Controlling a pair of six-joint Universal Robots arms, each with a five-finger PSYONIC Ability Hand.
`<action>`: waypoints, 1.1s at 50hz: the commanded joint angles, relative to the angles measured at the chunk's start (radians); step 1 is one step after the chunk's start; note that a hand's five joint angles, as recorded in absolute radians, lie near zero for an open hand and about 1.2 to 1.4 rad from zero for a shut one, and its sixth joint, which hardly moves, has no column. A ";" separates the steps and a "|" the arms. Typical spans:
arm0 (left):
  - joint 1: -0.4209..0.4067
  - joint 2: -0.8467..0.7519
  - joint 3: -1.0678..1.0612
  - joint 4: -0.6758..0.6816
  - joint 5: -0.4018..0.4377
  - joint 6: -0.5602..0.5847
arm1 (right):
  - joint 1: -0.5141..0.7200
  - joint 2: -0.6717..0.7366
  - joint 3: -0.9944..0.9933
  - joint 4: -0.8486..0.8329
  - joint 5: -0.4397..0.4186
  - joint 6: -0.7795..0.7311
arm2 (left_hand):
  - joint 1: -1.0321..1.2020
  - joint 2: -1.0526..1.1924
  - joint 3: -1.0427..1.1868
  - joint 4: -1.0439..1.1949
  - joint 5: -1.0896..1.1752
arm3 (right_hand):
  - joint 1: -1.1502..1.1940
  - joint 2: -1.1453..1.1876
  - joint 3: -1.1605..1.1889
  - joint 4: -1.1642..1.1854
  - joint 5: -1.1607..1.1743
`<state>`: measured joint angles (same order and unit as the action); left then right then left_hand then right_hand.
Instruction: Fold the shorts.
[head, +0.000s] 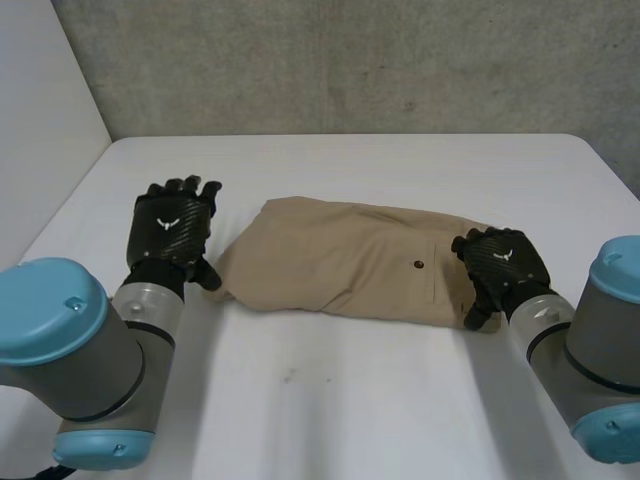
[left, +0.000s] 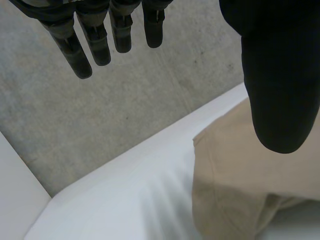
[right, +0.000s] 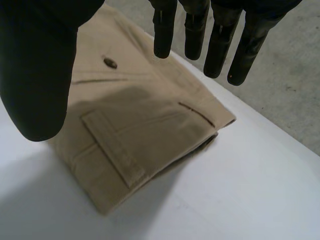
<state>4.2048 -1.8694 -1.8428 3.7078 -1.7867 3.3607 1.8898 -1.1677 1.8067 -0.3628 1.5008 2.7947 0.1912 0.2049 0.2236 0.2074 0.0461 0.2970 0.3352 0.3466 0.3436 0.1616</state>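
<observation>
Though already folded over, tan cloth shorts (head: 350, 265) flat on the middle of the white desk (head: 350, 400). Black left hand (head: 172, 230) just beside their narrower end, fingers (left: 100, 45) straight, gripping nothing. Black right hand (head: 500, 265) over the buttoned-pocket end, fingers (right: 220, 45) straight too, thumb apart, holding nothing.

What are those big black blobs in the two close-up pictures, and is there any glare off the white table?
Left wrist view: the blob is the thumb of the left hand, near the camera and dark, with no lit detail. Right wrist view: likewise the thumb of the right hand, above the shorts. Head view: the table is evenly lit, without glare.
</observation>
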 joint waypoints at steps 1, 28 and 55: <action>-0.003 -0.010 -0.001 0.000 -0.002 0.002 | -0.002 0.049 -0.012 0.008 -0.001 -0.006 | -0.016 -0.030 -0.048 -0.032 -0.045 | 0.234 0.196 0.184 0.187 0.195; 0.001 -0.004 -0.009 -0.003 -0.007 0.002 | -0.158 0.020 -0.131 0.008 0.032 -0.628 | -0.017 -0.030 -0.049 -0.033 -0.046 | 1.099 1.061 1.050 1.053 1.060; -0.003 0.044 0.092 -0.012 -0.013 0.014 | 0.299 0.221 -0.418 0.082 -0.427 -0.413 | -0.017 -0.030 -0.049 -0.033 -0.046 | 0.972 0.934 0.923 0.926 0.933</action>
<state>4.2009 -1.8462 -1.8180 3.7010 -1.7998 3.3711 2.1803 -0.9778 1.3798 -0.2870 1.1711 2.2230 0.1913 0.2049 0.2235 0.2074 0.0462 0.9718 1.1843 1.1796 1.1948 0.9518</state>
